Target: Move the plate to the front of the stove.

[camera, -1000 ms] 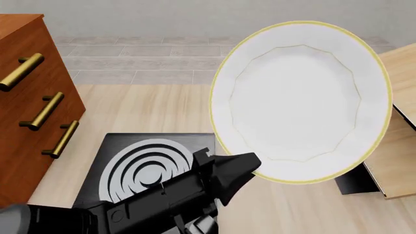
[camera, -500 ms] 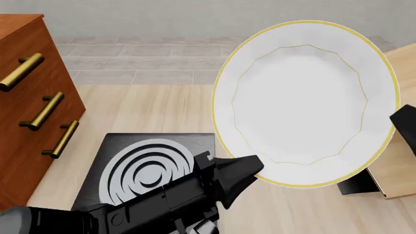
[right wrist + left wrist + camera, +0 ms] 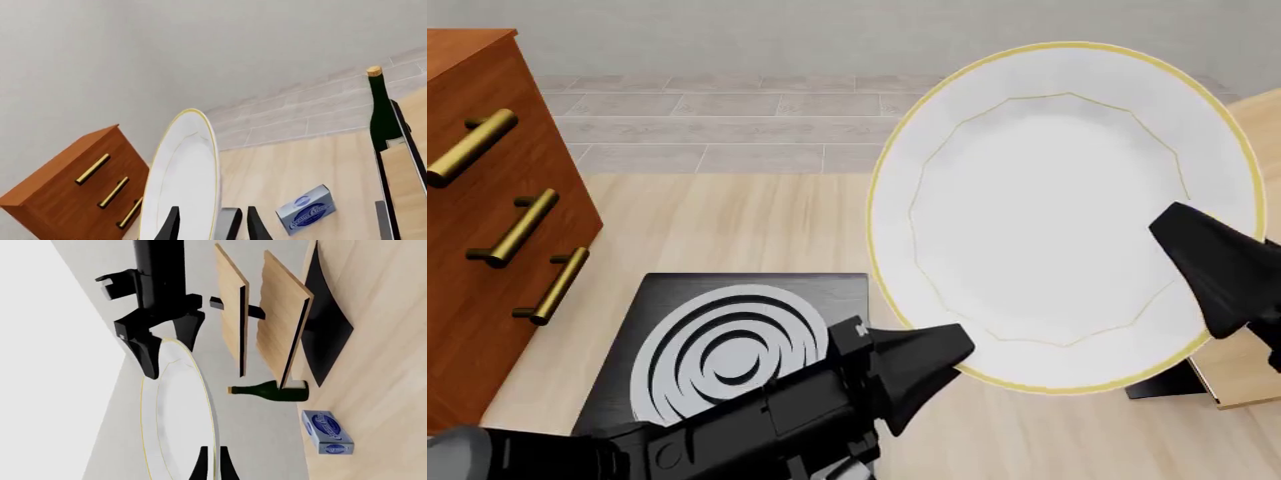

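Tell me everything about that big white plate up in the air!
The plate is round, smooth and white, with a thin gold rim and a faint many-sided line inside. It is held up off the table, standing nearly on edge, its face toward the front camera. The left gripper pinches its lower rim. The right gripper straddles its right edge, open or pinching I cannot tell.

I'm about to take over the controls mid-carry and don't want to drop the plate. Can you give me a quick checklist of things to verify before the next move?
1. Left gripper on the plate rim: ok, clamped at the lower edge.
2. Right gripper on the plate: cannot tell; its fingers straddle the far rim, contact unclear.
3. Plate off the table: ok, held up on edge.
4. Stove top free: ok, burner rings uncovered.
5. Landing spot in front of the stove: cannot tell, the left arm hides it.
6. Drawer cabinet clear of the plate: ok, well apart.
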Robot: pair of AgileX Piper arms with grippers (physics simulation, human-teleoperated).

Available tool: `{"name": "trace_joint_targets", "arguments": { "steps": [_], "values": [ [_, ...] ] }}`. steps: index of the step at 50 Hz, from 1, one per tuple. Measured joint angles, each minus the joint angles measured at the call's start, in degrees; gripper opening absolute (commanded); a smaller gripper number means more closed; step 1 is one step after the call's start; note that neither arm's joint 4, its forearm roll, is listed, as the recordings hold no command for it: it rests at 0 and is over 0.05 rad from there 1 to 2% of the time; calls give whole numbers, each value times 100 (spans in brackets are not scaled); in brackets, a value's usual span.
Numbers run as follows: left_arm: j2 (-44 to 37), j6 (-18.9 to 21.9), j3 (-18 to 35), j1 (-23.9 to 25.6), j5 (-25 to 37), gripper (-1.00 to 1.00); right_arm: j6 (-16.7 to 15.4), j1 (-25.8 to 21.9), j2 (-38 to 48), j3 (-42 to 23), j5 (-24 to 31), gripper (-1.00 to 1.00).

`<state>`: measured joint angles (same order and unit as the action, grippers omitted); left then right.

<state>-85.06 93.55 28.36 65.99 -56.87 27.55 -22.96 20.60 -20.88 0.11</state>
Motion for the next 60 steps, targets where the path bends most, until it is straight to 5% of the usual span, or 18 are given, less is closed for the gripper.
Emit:
{"name": "trace_joint_targets", "arguments": {
  "steps": [17, 18, 54, 55, 60],
  "values": [
    [2, 15, -6, 29, -15, -100, 106, -144, 327, 128, -367, 100],
    [3, 16, -7, 28, -17, -100, 110, -151, 330, 130, -373, -100],
    [-27, 92, -60, 134, -83, -100, 150, -237, 185, 94, -281, -100],
    [-27, 94, -61, 134, -88, 100, 150, -239, 185, 92, -280, -100],
    [-13, 114, -54, 116, -134, 100, 150, -256, 180, 111, -276, -100]
  ]
}}
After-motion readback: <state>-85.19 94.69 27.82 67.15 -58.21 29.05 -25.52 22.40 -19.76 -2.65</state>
